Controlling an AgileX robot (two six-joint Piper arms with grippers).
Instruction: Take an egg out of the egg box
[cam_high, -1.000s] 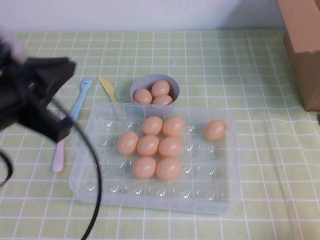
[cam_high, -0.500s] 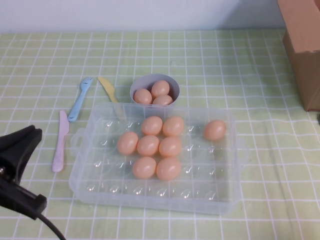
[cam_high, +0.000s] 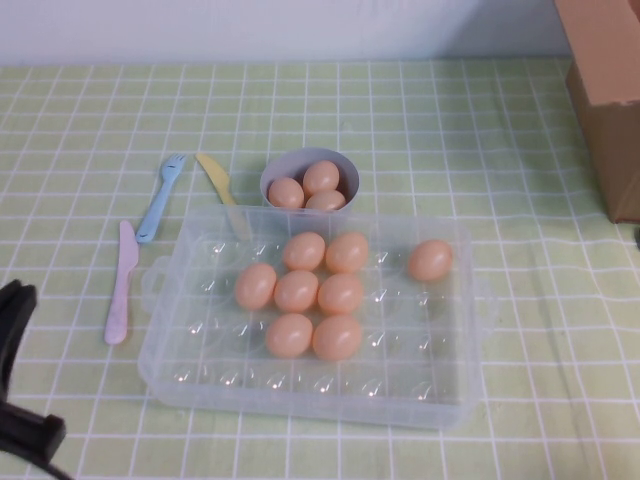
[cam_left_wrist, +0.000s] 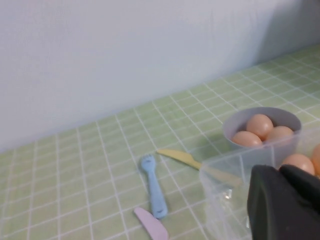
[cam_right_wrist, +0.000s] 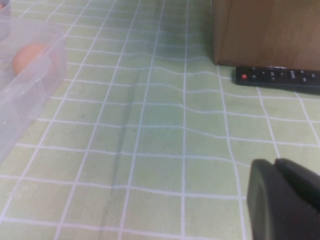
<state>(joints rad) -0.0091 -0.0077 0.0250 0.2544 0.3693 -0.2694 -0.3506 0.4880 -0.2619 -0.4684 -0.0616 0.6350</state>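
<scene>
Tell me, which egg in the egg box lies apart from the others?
The egg at the egg box's right side; the other seven touch in one cluster.

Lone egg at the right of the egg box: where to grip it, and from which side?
Grip the lone egg across its narrow middle, coming straight down: it lies apart from the cluster, and the egg box walls block a sideways approach. The left gripper sits at the table's near-left edge; the right gripper is right of the box, likely closer.

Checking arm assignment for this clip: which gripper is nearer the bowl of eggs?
Left. The left gripper sits off the egg box's near-left corner, with the bowl just beyond. The right gripper is over bare cloth, right of the box, near the remote.
</scene>
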